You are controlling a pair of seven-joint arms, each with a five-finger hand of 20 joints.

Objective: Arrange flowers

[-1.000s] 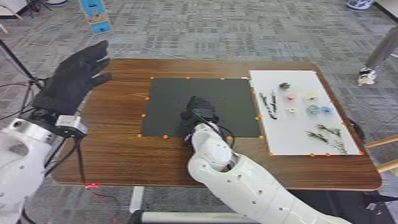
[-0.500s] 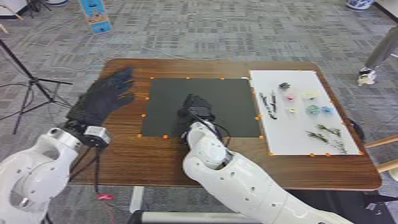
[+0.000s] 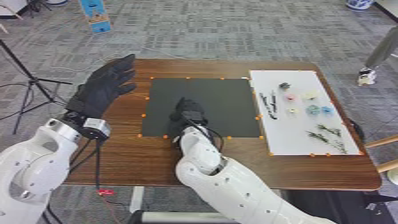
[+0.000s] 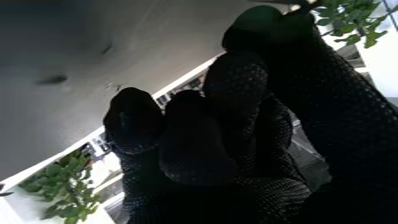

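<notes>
In the head view my right hand [image 3: 188, 114] is over the dark mat [image 3: 233, 107], its fingers curled together. In the right wrist view the right hand [image 4: 200, 150] has bent fingers, with the thumb against the nearest finger and nothing visible held. My left hand [image 3: 105, 89] stands open over the table's left edge. On the white sheet [image 3: 289, 145] lie two long black pieces [image 3: 274, 106], a dark flower head [image 3: 284, 85], a pink flower [image 3: 290, 97], a pale yellow flower [image 3: 310, 94], a teal flower [image 3: 313, 109], a blue flower [image 3: 326, 110] and green sprigs [image 3: 317, 136].
The brown wooden table [image 3: 133, 165] carries the mat at its middle and the sheet at its right. Small orange markers line both. A black tripod [image 3: 34, 80] stands on the floor at the left, and a wooden chair [image 3: 384, 142] is beyond the right edge.
My left hand came down and toward the table, then stayed about there. The right hand has moved a little left and nearer the robot. The flowers have stayed where they were.
</notes>
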